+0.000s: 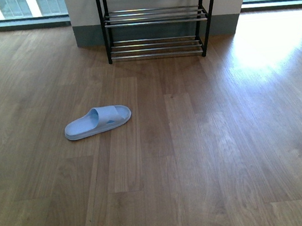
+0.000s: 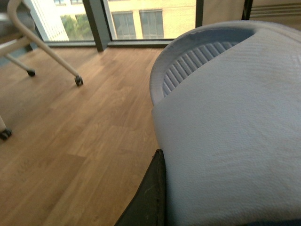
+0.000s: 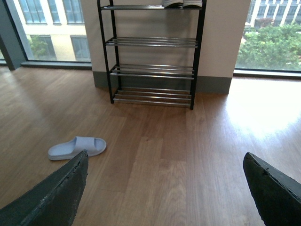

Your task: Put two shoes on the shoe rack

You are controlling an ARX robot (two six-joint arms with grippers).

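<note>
front view shows a wood floor [image 1: 214,155] with one pale blue slipper [image 1: 98,122] lying flat on it, toe end pointing right. it lies on the left side, well apart from the shoe rack [image 1: 155,21]. the rack stands at the far end of the room against the wall, between two windows. only its two lowest shelves show here, and both are bare silver bars. no arm shows in this view.

left wrist view is filled by the other blue slipper [image 2: 225,141], very close to the camera. its ribbed inside and its wide strap show. the left gripper [image 2: 151,200] shows only one dark finger, pressed right against the side of the slipper; the other finger is hidden behind it. the slipper is up off the floor, so the gripper is holding it. a white chair leg with small wheels [image 2: 51,52] is on the floor far behind.

right wrist view shows the right gripper [image 3: 165,157] with its two dark fingers spread wide and nothing between them. past it are the slipper on the floor [image 3: 76,147] and the whole rack [image 3: 150,70]. something pale [image 3: 182,4] sits on the top shelf, cut off, too little to tell what.
</note>
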